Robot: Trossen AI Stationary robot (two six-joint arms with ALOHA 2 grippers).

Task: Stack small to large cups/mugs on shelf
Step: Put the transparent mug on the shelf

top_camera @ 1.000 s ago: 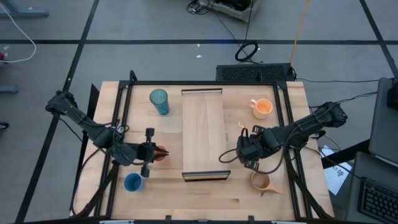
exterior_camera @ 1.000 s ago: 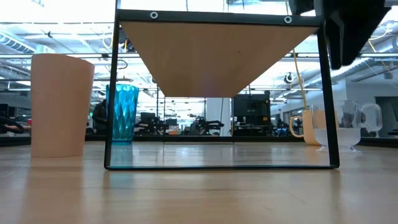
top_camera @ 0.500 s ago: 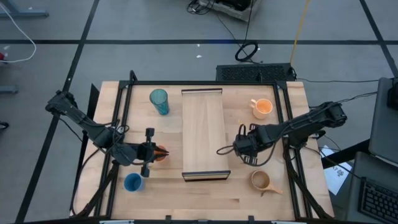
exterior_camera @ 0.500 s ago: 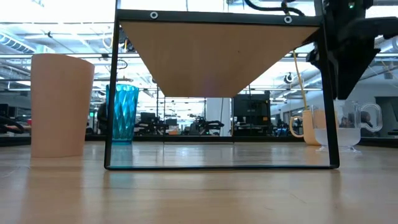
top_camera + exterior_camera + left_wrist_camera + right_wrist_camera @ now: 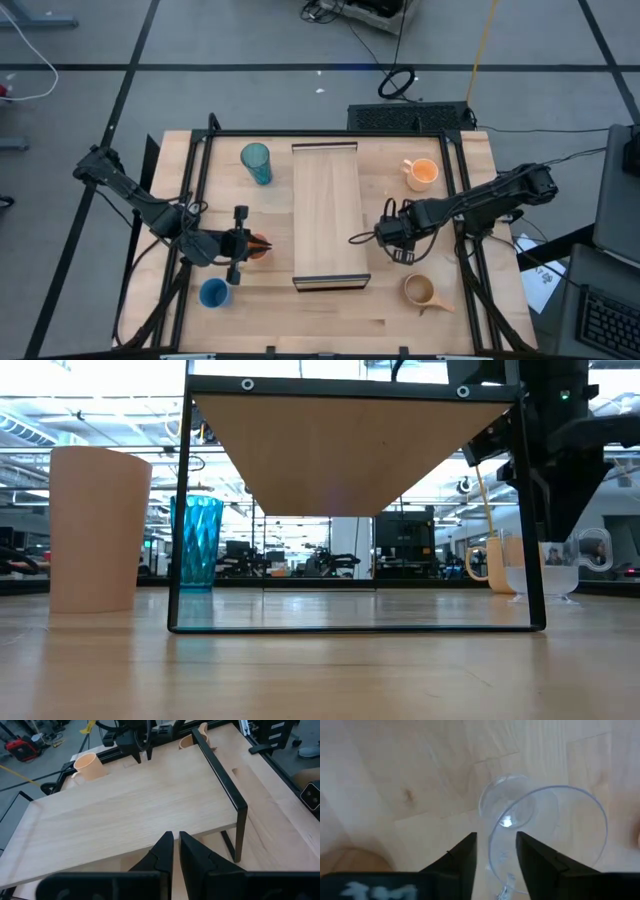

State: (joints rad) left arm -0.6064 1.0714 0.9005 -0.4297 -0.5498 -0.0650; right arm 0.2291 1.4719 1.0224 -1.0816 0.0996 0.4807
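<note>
The clear glass cup stands upright on the table right of the shelf. My right gripper hangs over it, open, one finger over its mouth and one outside the rim by the handle. My left gripper is shut and hovers left of the shelf, above the small orange cup. The teal tumbler, blue cup, orange mug and tan mug stand on their bases on the table. My right gripper comes from above, pointing down, with its open fingers on either side of the glass cup's rim on the handle side. Whether a finger touches the glass, I cannot tell. The cup stands upright on the table.
The shelf's top carries no cups. Its black end frame rises close beside the glass cup and the right gripper. The table's black rails run along both sides. The tan mug sits just nearward of the right gripper.
My right gripper has moved a little toward the far edge, away from the tan mug, and come down over the clear glass cup. The cup has stayed where it was.
</note>
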